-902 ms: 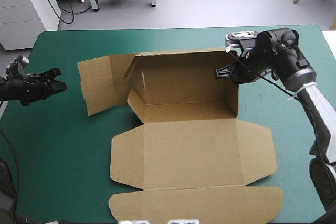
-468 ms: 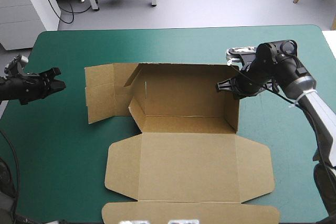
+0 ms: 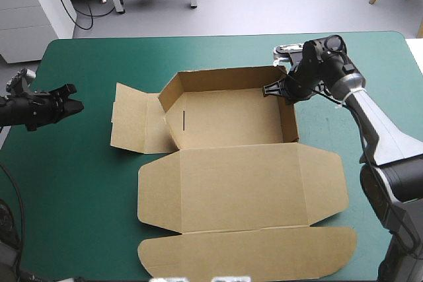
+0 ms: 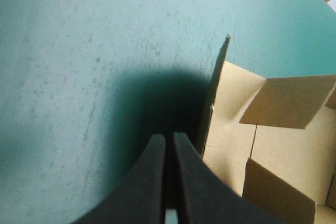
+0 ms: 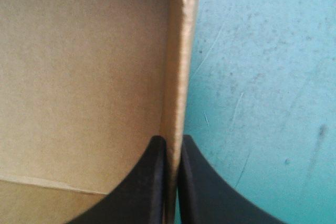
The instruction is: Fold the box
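The brown box (image 3: 225,120) sits mid-table as an open tray. Its back and right walls stand raised, and its lid (image 3: 244,189) lies flat toward the front edge. A left side panel (image 3: 135,127) lies spread out beside the tray. My right gripper (image 3: 269,89) is shut on the top of the right wall at the far right corner; the right wrist view shows the wall's edge (image 5: 178,77) running between the black fingers (image 5: 155,182). My left gripper (image 3: 74,104) hovers near the table's left edge, shut and holding nothing, with the box's left panel (image 4: 231,108) ahead of it.
The lid's curved tuck flap (image 3: 251,252) reaches close to the table's front edge. Teal-green cover (image 3: 73,183) shows between the left gripper and the box, and along the far edge behind the back wall.
The right gripper has shifted slightly left and away while holding the wall. The box has turned and slid with it, and its back wall now stands more upright. The left arm has stayed put.
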Controlling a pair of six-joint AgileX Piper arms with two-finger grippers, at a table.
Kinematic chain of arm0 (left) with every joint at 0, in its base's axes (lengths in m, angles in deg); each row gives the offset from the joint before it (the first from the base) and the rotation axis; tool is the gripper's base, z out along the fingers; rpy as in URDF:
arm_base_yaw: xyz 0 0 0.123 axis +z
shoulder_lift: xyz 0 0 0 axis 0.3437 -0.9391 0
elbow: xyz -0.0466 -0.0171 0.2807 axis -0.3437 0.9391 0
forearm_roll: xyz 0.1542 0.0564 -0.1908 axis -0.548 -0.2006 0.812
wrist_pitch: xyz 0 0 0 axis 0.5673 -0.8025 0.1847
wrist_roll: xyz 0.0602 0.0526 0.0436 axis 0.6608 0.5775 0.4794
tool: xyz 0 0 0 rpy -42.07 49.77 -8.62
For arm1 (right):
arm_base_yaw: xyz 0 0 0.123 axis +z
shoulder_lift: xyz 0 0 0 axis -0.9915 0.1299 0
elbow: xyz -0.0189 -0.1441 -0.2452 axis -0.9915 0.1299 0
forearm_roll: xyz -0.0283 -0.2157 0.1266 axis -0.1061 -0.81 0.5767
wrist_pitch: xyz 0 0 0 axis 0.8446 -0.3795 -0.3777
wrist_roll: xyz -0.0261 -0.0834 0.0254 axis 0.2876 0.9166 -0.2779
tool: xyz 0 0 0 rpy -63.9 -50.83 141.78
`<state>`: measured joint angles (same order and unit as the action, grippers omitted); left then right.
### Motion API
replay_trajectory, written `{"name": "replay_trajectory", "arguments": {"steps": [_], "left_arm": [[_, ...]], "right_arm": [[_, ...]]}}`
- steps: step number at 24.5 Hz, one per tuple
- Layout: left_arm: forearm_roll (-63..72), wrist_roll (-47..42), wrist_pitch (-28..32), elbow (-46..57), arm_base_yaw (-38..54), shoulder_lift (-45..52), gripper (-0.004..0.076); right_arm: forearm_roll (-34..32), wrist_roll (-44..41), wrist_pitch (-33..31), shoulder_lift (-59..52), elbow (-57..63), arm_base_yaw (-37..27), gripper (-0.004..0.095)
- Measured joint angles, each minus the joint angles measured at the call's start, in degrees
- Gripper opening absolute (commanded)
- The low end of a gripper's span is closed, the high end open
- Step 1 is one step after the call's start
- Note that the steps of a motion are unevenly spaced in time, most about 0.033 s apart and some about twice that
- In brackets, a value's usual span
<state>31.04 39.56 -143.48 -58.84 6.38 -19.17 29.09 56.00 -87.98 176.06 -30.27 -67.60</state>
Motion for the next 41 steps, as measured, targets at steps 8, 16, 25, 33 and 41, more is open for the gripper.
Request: {"name": "replay_trajectory", "arguments": {"steps": [8, 16, 25, 33, 41], "left_arm": [[0.4, 0.0, -0.1, 0.0, 0.0, 0.0, 0.0015], [2.5, 0.0, 0.4, 0.0, 0.0, 0.0, 0.0015], [4.1, -0.2, 0.2, 0.0, 0.0, 0.0, 0.0015], [5.3, -0.4, -0.7, 0.0, 0.0, 0.0, 0.0015], [5.4, -0.6, -0.7, 0.0, 0.0, 0.0, 0.0015]], "right_arm": [[-1.1, 0.0, 0.3, 4.7, -4.0, 0.0, 0.0296], [-1.6, -1.5, -0.5, 5.5, -8.5, 0.0, 0.0781], [-4.5, -1.2, -3.6, -2.1, -15.5, 0.0, 0.0783], [-2.0, -3.6, -4.4, -19.9, -6.6, 0.0, 0.0783], [-3.7, -4.5, -2.1, -15.3, 0.7, 0.0, 0.0783]]}}
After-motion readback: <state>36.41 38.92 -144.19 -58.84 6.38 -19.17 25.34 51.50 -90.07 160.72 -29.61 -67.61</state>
